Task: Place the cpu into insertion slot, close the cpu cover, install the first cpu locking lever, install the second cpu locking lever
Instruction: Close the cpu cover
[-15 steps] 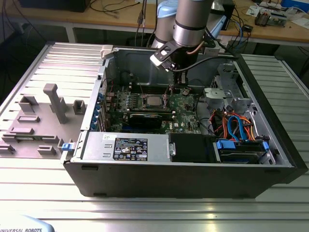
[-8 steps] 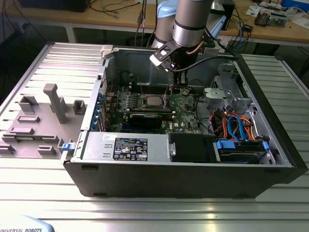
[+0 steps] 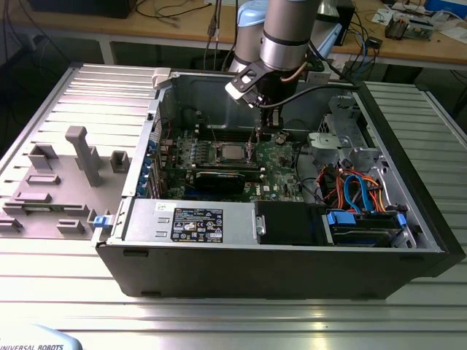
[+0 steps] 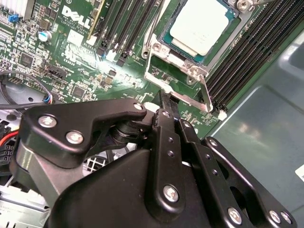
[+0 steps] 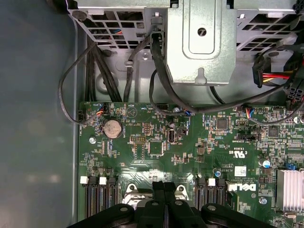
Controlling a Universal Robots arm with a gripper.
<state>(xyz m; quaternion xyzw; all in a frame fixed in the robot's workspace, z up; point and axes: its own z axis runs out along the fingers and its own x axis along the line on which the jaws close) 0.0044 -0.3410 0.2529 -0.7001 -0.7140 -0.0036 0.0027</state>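
Open PC case [image 3: 219, 271] on the ribbed counter [image 3: 219, 321]: cpu [image 4: 199, 26] sits in the slot [image 3: 232, 152], cover [image 4: 203, 88] standing up on the exterior view's right of it. Hand [image 4: 164, 100], fingers [image 5: 157, 190] together, is right at the cover's free edge.

Exterior view: illumination is bright, uneven and overhead. The ribbed table [image 3: 423, 138] beside the motherboard [image 3: 281, 157] returns broad glare. The motherboard itself lies in the shade of the case [image 3: 241, 270] walls and the arm [image 3: 284, 36].

Second wrist view: the cpu [image 4: 199, 26] on the motherboard reflects near-white, with a small hot spot on the board near it. The gripper [image 4: 164, 97] links are dark, with highlights on their screw heads.

First wrist view: dim overall. The metal drive cage [image 5: 199, 42] past the motherboard's edge is the brightest surface.
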